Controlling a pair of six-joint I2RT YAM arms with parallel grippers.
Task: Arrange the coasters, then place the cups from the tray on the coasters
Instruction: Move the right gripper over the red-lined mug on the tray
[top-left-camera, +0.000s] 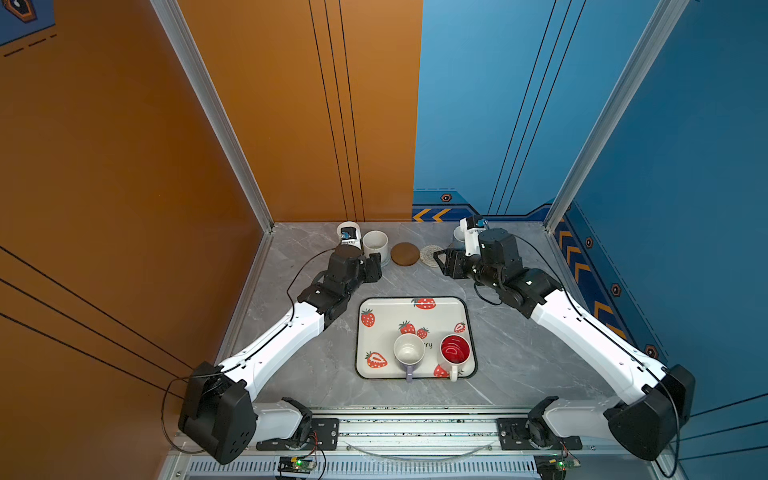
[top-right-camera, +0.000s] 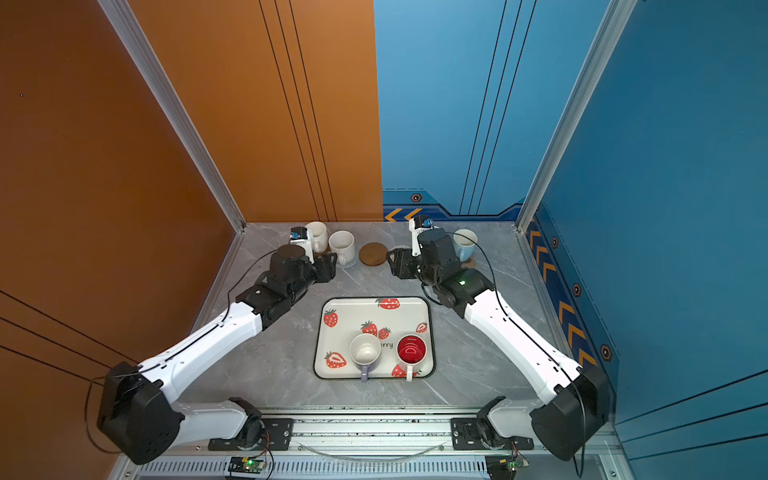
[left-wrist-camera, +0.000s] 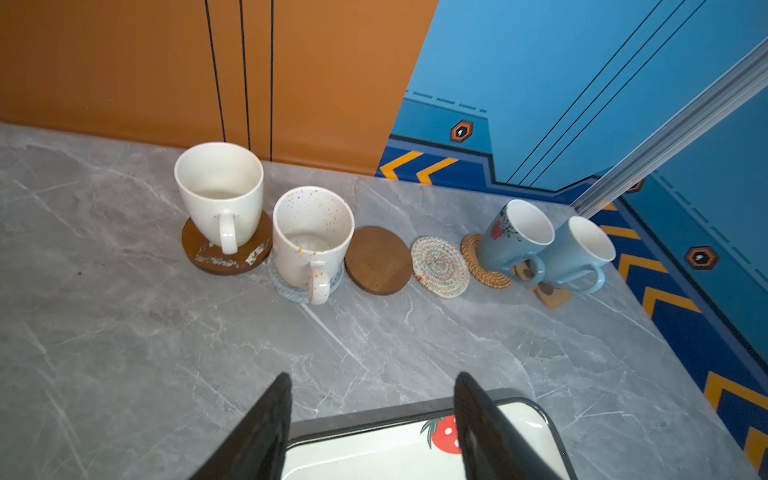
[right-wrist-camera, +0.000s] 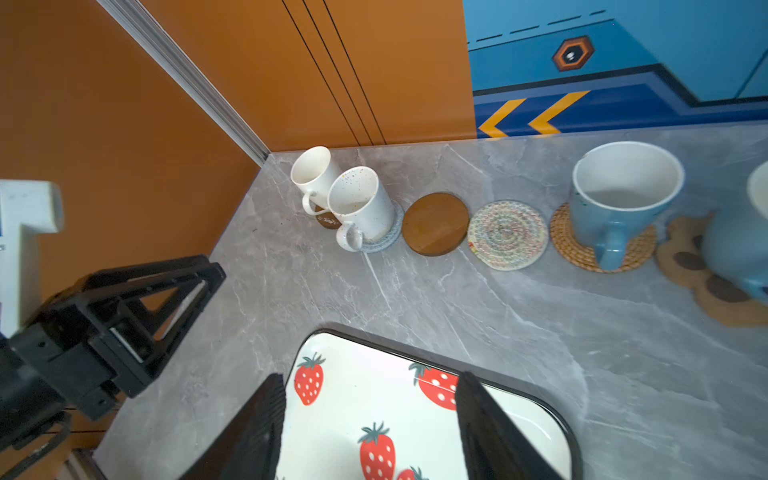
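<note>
Six coasters lie in a row along the back wall. A plain white cup (left-wrist-camera: 220, 195) stands on a brown disc, a speckled cup (left-wrist-camera: 311, 237) on the grey woven coaster. The second brown disc (left-wrist-camera: 378, 259) and the cream woven coaster (left-wrist-camera: 439, 266) are bare. Two light blue cups (left-wrist-camera: 511, 237) (left-wrist-camera: 577, 253) stand on the rattan and paw-print coasters. On the strawberry tray (top-left-camera: 384, 332) stand a lavender cup (top-left-camera: 409, 353) and a red-inside cup (top-left-camera: 455, 351). My left gripper (top-left-camera: 375, 262) (left-wrist-camera: 371, 380) and right gripper (top-left-camera: 439, 259) (right-wrist-camera: 372, 380) hover open and empty between row and tray.
The orange wall closes the back left and the blue wall the back right, close behind the coaster row. Metal frame posts stand at both back corners. Grey marble tabletop (top-left-camera: 519, 353) shows on both sides of the tray.
</note>
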